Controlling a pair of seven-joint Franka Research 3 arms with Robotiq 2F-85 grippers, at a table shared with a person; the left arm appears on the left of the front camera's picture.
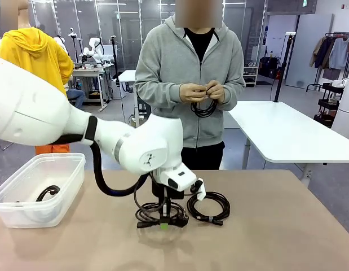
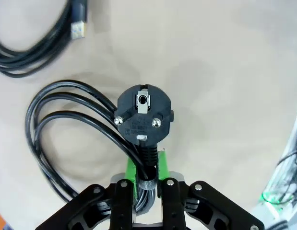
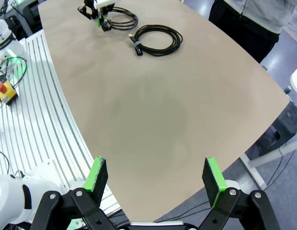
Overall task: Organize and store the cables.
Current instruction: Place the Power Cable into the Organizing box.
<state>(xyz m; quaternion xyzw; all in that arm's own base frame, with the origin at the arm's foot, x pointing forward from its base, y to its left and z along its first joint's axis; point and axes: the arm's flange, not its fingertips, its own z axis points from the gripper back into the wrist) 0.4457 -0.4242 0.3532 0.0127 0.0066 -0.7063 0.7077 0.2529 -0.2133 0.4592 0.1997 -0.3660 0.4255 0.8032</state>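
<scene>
My left gripper [image 1: 163, 224] stands low over the table, shut on a coiled black cable [image 1: 154, 213] just behind its round plug [image 2: 144, 118]; the strands pinch between the green pads [image 2: 131, 168]. That gripper [image 3: 96, 13] also appears far off in the right wrist view. A second coiled cable [image 1: 208, 206] with a USB end [image 2: 78, 29] lies beside it on the table, also seen as a coil [image 3: 158, 39]. Another cable [image 1: 47, 193] rests in the clear plastic bin [image 1: 56, 162]. The person holds a further coil [image 1: 204, 109] in both hands. My right gripper [image 3: 155, 175] hangs open above bare tabletop.
The tan table [image 1: 275, 226] has free room right of the cables. The bin sits at the table's left edge. A white table [image 1: 287, 132] stands behind on the right. In the right wrist view a ribbed metal base [image 3: 38, 105] with a red button box [image 3: 5, 92] borders the table.
</scene>
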